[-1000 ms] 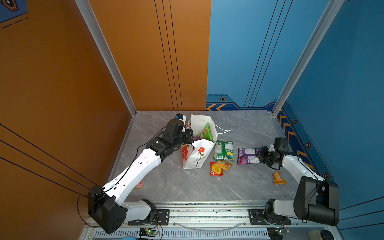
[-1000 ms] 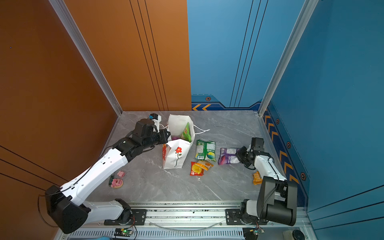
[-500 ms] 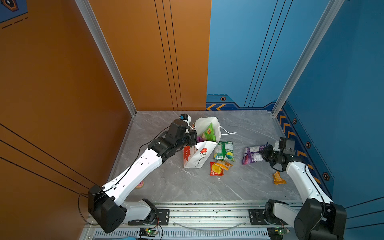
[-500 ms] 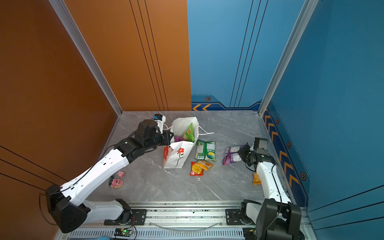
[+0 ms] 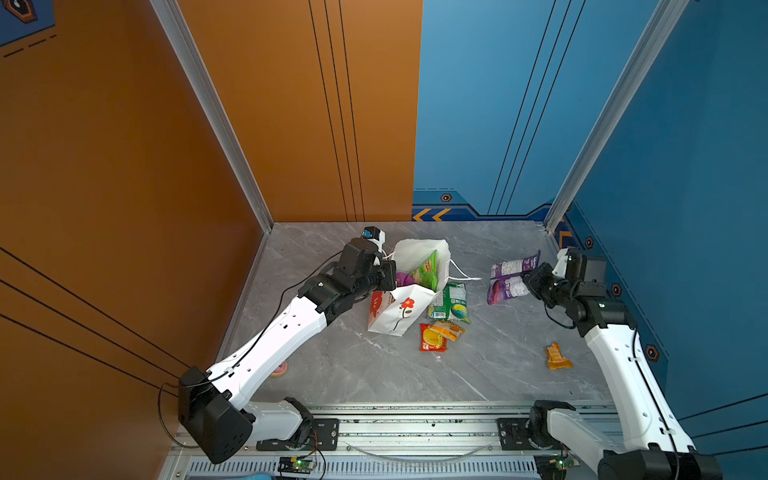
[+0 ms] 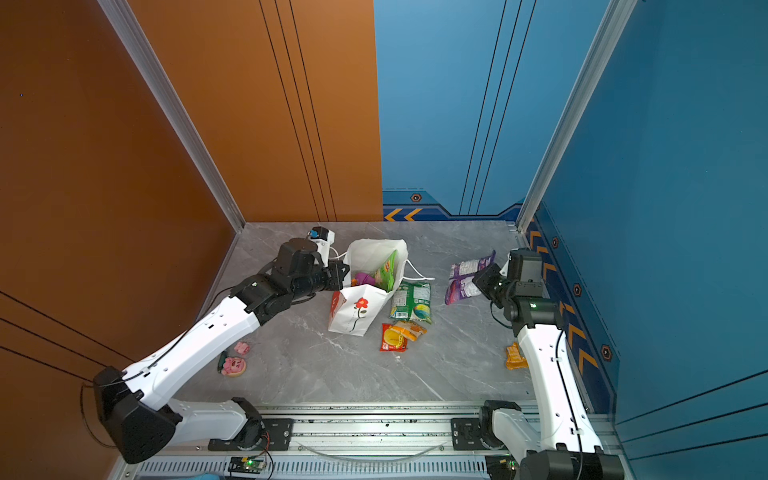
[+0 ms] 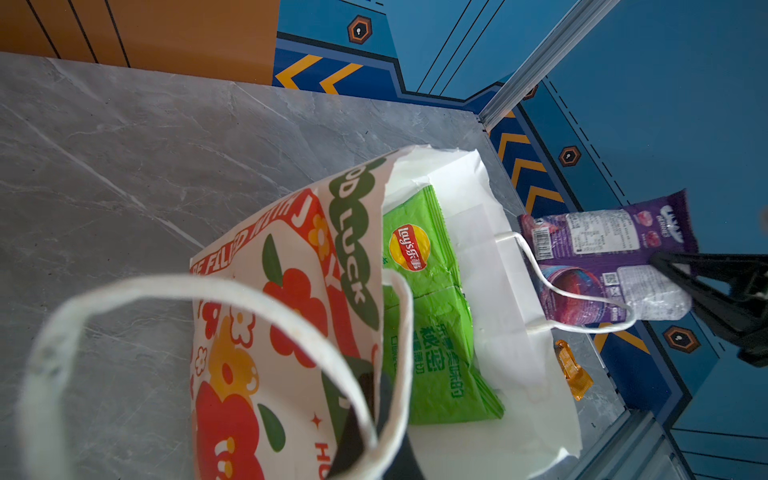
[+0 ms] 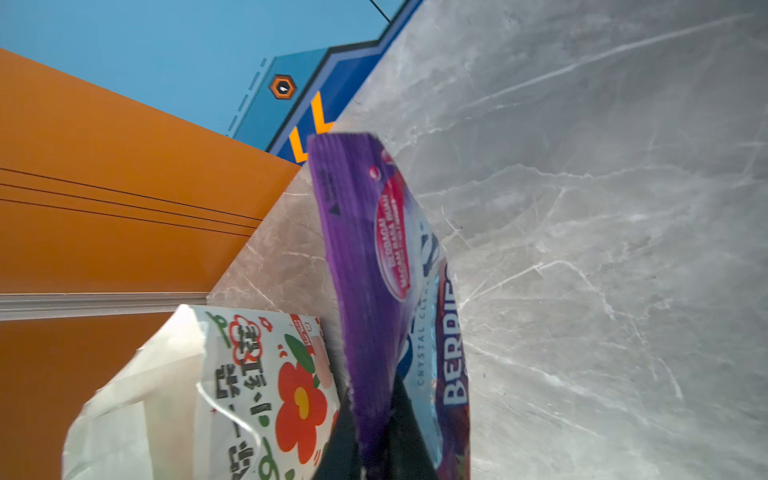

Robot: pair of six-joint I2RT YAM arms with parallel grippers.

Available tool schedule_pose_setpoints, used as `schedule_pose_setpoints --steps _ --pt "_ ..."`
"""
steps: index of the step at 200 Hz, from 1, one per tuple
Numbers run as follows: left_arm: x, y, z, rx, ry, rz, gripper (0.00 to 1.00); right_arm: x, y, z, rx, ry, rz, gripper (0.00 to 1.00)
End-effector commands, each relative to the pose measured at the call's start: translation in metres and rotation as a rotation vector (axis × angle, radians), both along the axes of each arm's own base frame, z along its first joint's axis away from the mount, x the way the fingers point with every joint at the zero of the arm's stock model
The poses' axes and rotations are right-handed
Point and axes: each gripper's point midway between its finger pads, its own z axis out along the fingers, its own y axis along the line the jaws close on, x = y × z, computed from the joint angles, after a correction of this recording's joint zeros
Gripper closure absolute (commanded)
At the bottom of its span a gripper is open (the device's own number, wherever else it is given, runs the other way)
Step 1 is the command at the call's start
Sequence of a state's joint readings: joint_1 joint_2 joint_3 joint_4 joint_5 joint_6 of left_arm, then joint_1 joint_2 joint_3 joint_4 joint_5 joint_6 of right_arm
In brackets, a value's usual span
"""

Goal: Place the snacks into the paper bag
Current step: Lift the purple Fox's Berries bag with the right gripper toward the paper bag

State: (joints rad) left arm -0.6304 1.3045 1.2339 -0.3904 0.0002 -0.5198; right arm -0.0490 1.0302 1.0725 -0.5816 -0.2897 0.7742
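The white paper bag (image 5: 392, 318) (image 6: 353, 311) stands open in the middle of the table. My left gripper (image 5: 388, 276) (image 7: 374, 415) is shut on its left rim beside a cord handle (image 7: 208, 286). Inside it stand a green packet (image 5: 427, 270) (image 7: 428, 291) and a small purple one (image 6: 365, 277). My right gripper (image 5: 530, 282) (image 8: 374, 436) is shut on the edge of a purple grape packet (image 5: 511, 276) (image 6: 465, 278) (image 8: 365, 257), held in the air to the right of the bag. On the table lie a green-white packet (image 5: 451, 303), a red packet (image 5: 434, 338) and an orange packet (image 5: 557, 356).
A pink round thing (image 6: 233, 365) lies near the left wall beside the left arm. The bag's other cord handle (image 5: 463, 272) sticks out in the air towards the right. Orange and blue walls close the table on three sides; a metal rail (image 5: 415, 428) runs along the front.
My right gripper has lifted the purple grape packet off the table and carried it up and slightly right. My left gripper has kept its hold on the bag.
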Motion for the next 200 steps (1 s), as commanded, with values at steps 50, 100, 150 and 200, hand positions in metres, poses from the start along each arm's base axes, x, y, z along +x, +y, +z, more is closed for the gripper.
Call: schedule_pose_setpoints --steps 50,100,150,200 --pt "0.002 -0.002 0.026 -0.018 -0.074 0.001 1.00 -0.003 0.039 0.111 -0.054 -0.216 0.079 1.00" --pt "0.000 -0.003 0.027 -0.020 -0.075 -0.003 1.00 0.000 0.095 0.144 -0.054 -0.277 0.204 1.00" --pt "-0.002 -0.007 0.028 -0.017 -0.079 -0.017 1.00 0.000 0.143 0.142 -0.063 -0.279 0.294 1.00" --pt "-0.002 -0.010 0.028 -0.014 -0.082 -0.023 1.00 -0.006 0.173 0.125 -0.068 -0.240 0.361 1.00"
